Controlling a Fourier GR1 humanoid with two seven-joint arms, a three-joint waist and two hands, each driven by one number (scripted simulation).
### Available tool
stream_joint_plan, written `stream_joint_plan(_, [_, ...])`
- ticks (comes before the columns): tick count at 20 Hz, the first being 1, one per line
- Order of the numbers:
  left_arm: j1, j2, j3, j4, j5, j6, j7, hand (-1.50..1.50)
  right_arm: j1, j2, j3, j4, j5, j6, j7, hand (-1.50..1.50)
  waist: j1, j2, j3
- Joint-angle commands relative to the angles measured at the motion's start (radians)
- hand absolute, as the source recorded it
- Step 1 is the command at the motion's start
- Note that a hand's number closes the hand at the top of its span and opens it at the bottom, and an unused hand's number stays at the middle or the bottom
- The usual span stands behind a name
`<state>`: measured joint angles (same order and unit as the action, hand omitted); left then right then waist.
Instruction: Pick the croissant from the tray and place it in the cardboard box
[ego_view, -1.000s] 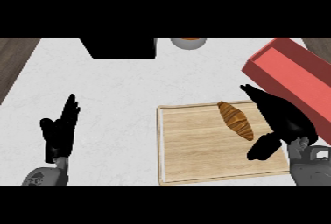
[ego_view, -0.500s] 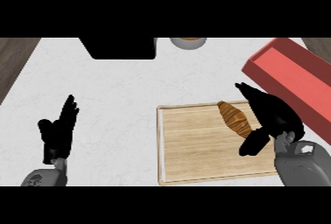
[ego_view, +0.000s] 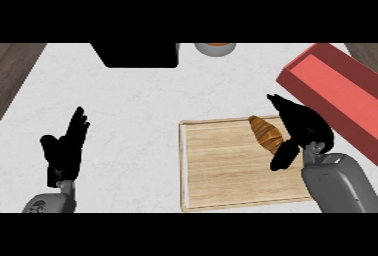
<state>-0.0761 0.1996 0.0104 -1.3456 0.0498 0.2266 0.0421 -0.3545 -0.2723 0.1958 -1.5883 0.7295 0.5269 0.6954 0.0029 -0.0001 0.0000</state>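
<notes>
Golden ridged croissant (ego_view: 266, 133) lies on the pale wooden tray (ego_view: 221, 170), right hand (ego_view: 299, 127) unclenched beside it.

A golden-brown croissant (ego_view: 266, 133) lies on the pale wooden tray (ego_view: 221, 175) atop the white counter (ego_view: 133, 100). The right hand (ego_view: 301, 129) cups its right side, fingers relaxed. The left hand (ego_view: 66, 150) rests open at lower left.
</notes>
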Motion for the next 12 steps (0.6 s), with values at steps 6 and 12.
stream_joint_plan(6, [-0.027, -0.030, 0.036, 0.033, -0.031, -0.016, -0.015, 0.00, -0.003, 0.037, -0.025, 0.041, 0.090, 0.035, -0.033, -1.50, -0.002, 0.000, 0.000])
stream_joint_plan(12, [-0.021, -0.042, 0.021, 0.017, -0.057, -0.019, 0.024, 0.00, -0.088, 0.102, -0.022, 0.238, 0.162, -0.057, -0.081, -1.50, 0.001, 0.001, 0.000])
